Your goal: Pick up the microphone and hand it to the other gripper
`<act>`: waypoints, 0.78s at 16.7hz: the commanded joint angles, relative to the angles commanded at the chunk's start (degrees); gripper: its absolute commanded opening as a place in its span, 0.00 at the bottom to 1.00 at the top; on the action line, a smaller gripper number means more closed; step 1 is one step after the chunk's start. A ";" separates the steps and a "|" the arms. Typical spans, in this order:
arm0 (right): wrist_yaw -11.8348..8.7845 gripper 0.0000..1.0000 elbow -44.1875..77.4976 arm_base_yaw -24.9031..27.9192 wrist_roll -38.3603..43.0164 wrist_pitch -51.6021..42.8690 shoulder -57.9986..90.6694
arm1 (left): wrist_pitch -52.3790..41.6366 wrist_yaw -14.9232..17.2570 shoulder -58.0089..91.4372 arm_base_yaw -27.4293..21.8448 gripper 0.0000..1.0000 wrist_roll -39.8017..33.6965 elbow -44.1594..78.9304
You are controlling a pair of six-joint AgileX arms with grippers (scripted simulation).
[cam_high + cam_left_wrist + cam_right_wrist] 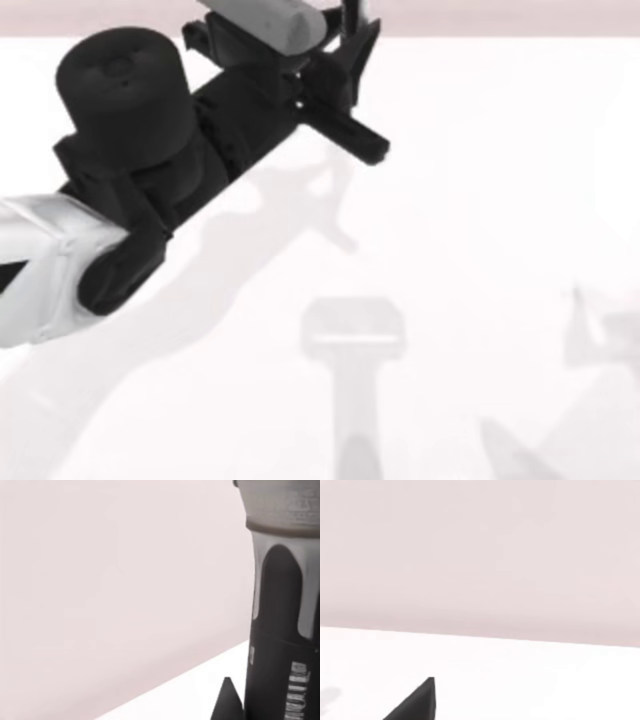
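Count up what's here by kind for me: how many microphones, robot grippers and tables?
microphone: 1
grippers: 2 (left gripper, right gripper)
table: 1
Total: 4

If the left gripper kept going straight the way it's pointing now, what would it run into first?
Nothing visible: the left gripper, holding the microphone, points toward the table's far edge. The way looks free as far as shown, though depth is unclear.
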 joint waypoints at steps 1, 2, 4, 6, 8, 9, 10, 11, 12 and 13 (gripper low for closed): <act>-0.35 1.00 2.44 1.99 -0.09 1.31 3.61 | 0.00 0.00 0.00 0.00 0.00 0.00 0.00; -0.72 1.00 5.05 4.15 -0.18 2.70 7.79 | 0.00 0.00 0.00 0.00 0.00 0.00 0.00; -1.53 1.00 10.53 8.76 -0.39 5.56 17.28 | 0.00 0.00 0.00 0.00 0.00 0.00 0.00; -2.40 1.00 16.05 13.49 -0.57 8.43 27.30 | 0.00 0.00 0.00 0.00 0.00 0.00 0.00; -3.26 1.00 21.33 18.03 -0.73 11.18 36.65 | 0.00 0.00 0.00 0.00 0.00 0.00 0.00; -3.68 1.00 23.82 20.16 -0.80 12.49 40.73 | 0.00 0.00 0.00 0.00 0.00 0.00 0.00; -4.07 1.00 26.20 22.15 -0.87 13.76 44.38 | 0.00 0.00 0.00 0.00 0.00 0.00 0.00; -4.43 1.00 28.42 24.00 -0.94 14.97 47.63 | 0.00 0.00 0.00 0.00 0.00 0.00 0.00; -4.76 1.00 30.46 25.66 -1.02 16.09 50.49 | 0.00 0.00 0.00 0.00 0.00 0.00 0.00; -5.03 1.00 32.24 27.08 -1.09 17.08 52.91 | 0.00 0.00 0.00 0.00 0.00 0.00 0.00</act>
